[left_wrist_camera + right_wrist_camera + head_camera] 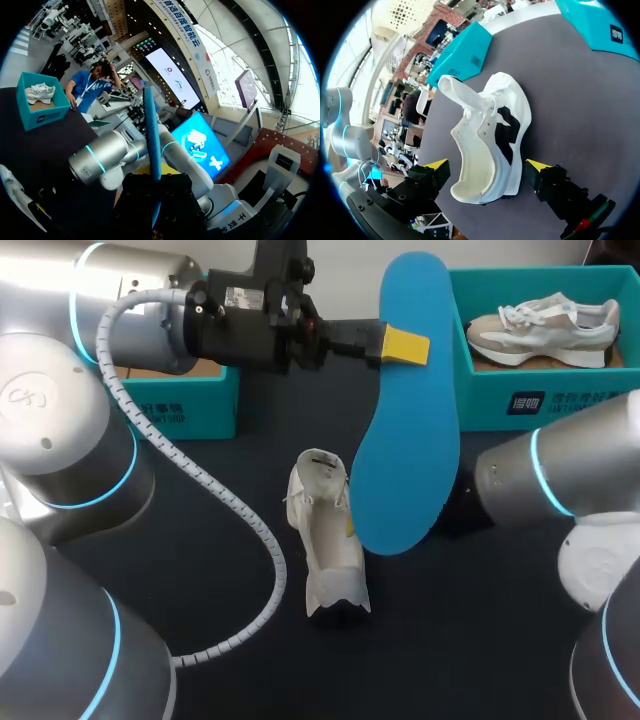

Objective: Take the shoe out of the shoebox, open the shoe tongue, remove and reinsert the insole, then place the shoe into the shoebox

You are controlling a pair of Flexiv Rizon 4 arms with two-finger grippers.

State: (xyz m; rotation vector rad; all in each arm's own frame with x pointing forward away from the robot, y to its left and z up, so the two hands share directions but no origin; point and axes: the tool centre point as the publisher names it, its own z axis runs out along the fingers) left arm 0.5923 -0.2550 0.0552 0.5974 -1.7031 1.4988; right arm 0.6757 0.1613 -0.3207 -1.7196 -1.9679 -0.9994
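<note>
Got the insole [405,460] up, shoe [325,530] on the surface [450,640]
Head view: left fingers [405,345] clamp the flat blue insole, upper middle; white shoe centre. Only right wrist view shows right fingers [436,164] apart, flanking it

A dark, matte table [420,640] carries everything here. Near its middle lies a white low-top sneaker with black patches [325,540]. It rests straight on the dark surface with its tongue pulled out and its pale inside exposed, and it stands upright on its sole. At the far right edge stands an open teal cardboard shoebox [560,400], well apart from the sneaker. A second teal cardboard box [190,410] stands at the far left. The sneaker sits between the two boxes, nearer the front, touching neither.
</note>
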